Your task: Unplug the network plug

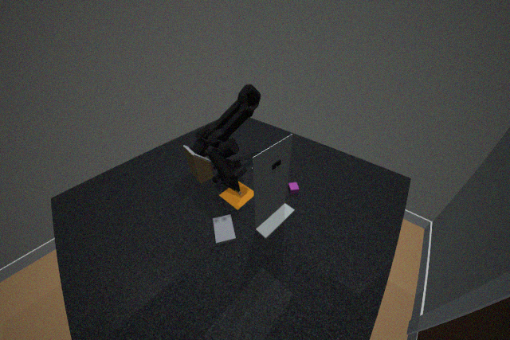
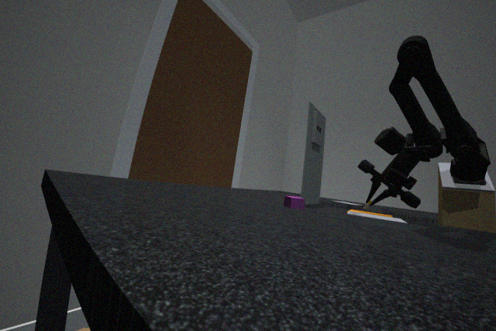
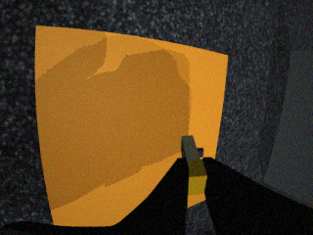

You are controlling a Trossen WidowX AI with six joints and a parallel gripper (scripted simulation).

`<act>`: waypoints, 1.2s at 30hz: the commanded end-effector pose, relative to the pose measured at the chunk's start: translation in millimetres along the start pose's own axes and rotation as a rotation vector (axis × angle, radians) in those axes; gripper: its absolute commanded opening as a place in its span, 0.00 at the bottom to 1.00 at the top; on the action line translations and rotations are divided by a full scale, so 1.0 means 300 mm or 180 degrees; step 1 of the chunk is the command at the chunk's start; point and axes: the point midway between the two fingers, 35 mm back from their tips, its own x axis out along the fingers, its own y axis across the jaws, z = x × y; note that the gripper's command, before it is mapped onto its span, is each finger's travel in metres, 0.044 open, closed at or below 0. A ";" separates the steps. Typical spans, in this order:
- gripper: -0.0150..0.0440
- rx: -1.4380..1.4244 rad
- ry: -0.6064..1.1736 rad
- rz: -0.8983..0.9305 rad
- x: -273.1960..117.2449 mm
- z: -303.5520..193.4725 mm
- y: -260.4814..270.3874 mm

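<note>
- On the dark table [image 1: 123, 270] in the top view lies a pale grey card [image 1: 224, 228], flat and well apart from the arm.
- Next comes the orange marked square [image 1: 236, 197] — in the wrist view the marked square [image 3: 85, 92] fills most of the frame, with the gripper's shadow falling across it.
- Directly over it the gripper [image 2: 369, 201] points steeply down, its fingers nearly closed and clamped on the small yellowish plug [image 3: 195, 168]; the plug's tip sits over the square's right part, near its edge.
- From the exterior view the plug [image 2: 366, 204] hangs just above the square; whether it touches cannot be told.
- Right of the square stands the upright grey panel [image 1: 272, 175], its dark socket [image 1: 276, 164] showing no plug.
- Beyond it — a white strip [image 1: 275, 220] at the panel's foot and a small magenta block [image 1: 293, 186].
</note>
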 end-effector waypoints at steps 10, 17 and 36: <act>0.25 0.0032 0.0003 -0.0002 0.010 0.005 0.017; 0.25 0.0033 -0.0001 -0.0006 0.015 0.008 0.018; 0.30 0.0014 -0.0019 -0.0015 0.027 0.018 0.017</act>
